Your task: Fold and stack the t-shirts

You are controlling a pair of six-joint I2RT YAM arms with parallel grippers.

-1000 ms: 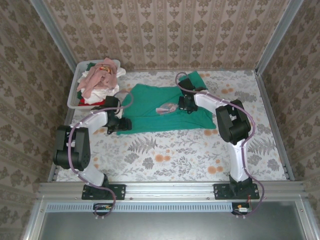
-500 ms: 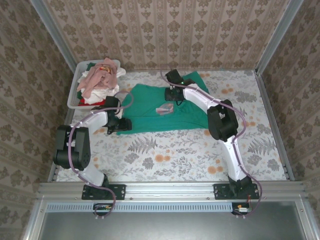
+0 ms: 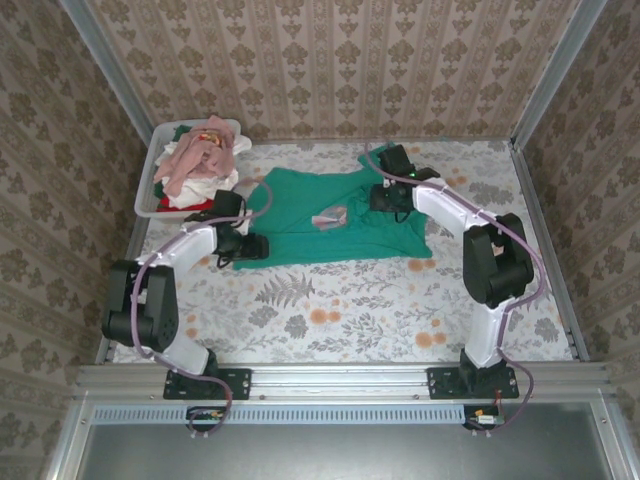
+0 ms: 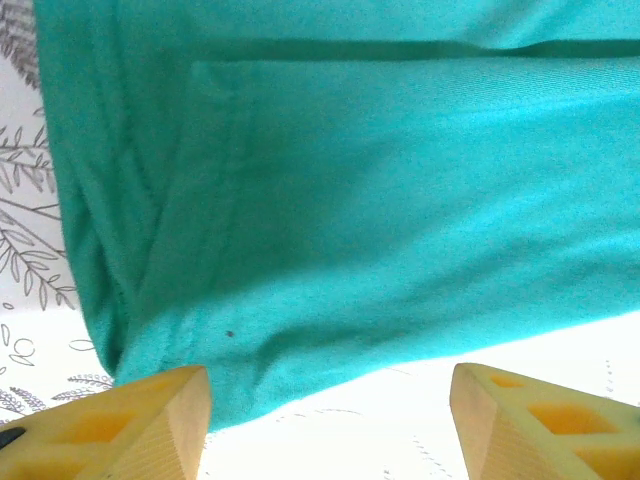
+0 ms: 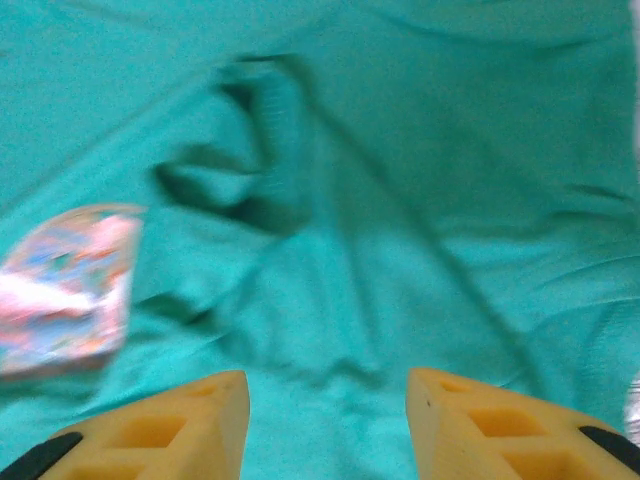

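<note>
Left hand [image 4: 328,392] spread wide, seemingly above teal t-shirt [image 4: 350,200]

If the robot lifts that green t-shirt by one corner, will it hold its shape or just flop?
Probably flop: the green t-shirt lies in soft folds and creases, so it looks limp. It seems thin and light, likely to drape and drag across the table rather than slide as one flat piece.

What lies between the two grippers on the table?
Top view: the spread teal-green cloth t-shirt, its pink-grey chest print midway, spans left gripper to right gripper.
</note>
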